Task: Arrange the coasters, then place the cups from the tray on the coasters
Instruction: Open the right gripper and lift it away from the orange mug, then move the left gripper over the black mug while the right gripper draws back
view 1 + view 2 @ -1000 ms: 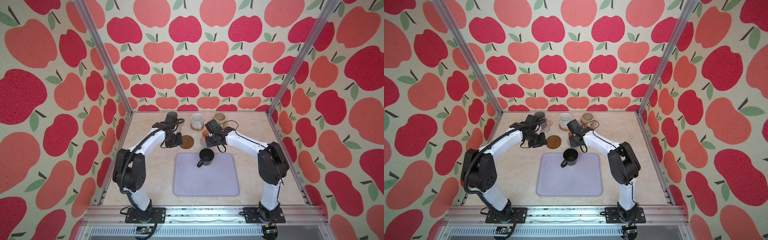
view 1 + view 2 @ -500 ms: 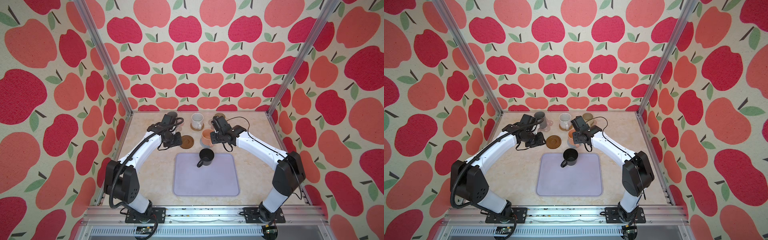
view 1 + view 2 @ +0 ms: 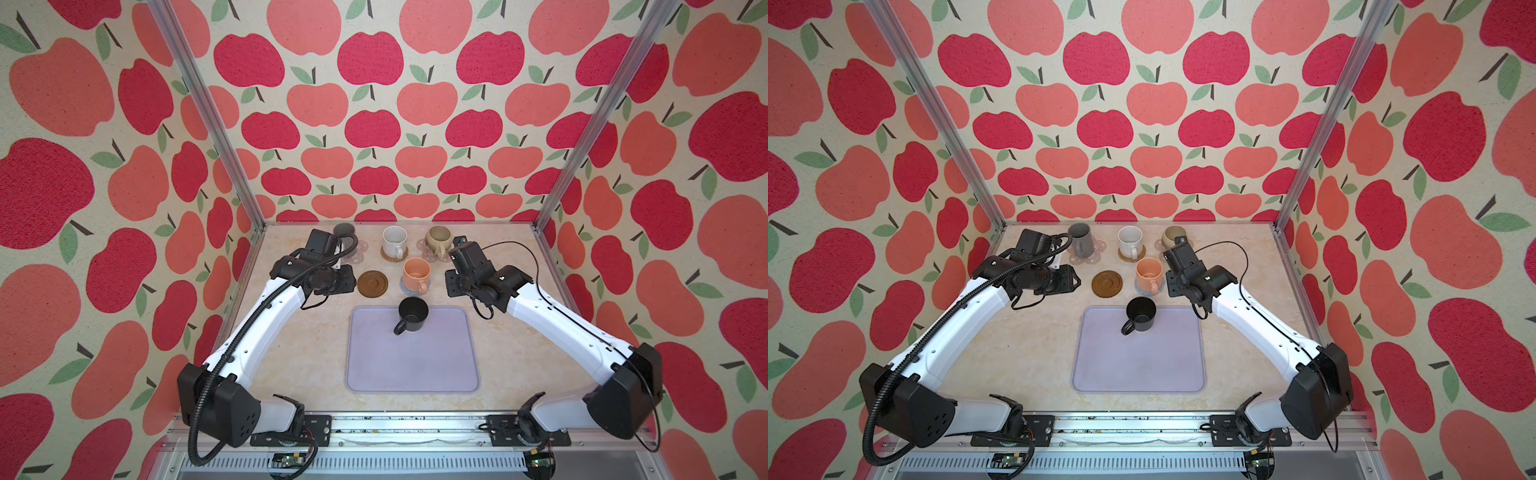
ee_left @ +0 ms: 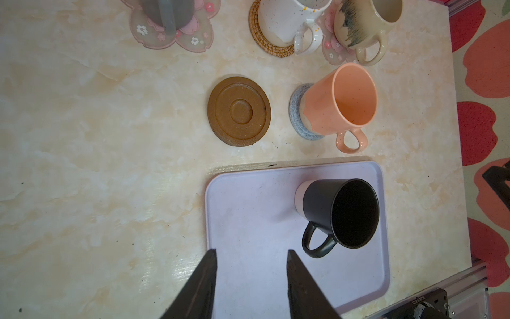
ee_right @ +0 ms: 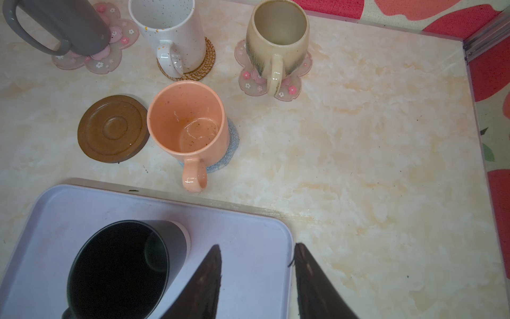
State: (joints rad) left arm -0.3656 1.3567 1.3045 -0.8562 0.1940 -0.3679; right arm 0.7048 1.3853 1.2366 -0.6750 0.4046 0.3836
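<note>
Left gripper (image 4: 251, 254) jaws: parted, empty. Right gripper (image 5: 257, 248) jaws: parted, empty. The black cup (image 4: 340, 212) stands on the tray (image 4: 248, 210), outside both jaw gaps.

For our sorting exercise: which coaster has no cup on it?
The dark brown disc: it lies bare, while the other four are all occupied.

The desk (image 3: 309, 361) is a cream, marble-patterned surface, level and bare along its sides, with a few small dark specks (image 4: 272, 165) visible in the left wrist view. Walls (image 3: 374, 124) printed with red and coral apples enclose it on three sides, joined at the rear corners by two slanting aluminium posts (image 3: 208, 116). A metal rail (image 3: 395, 419) runs along the near edge in both top views.
</note>
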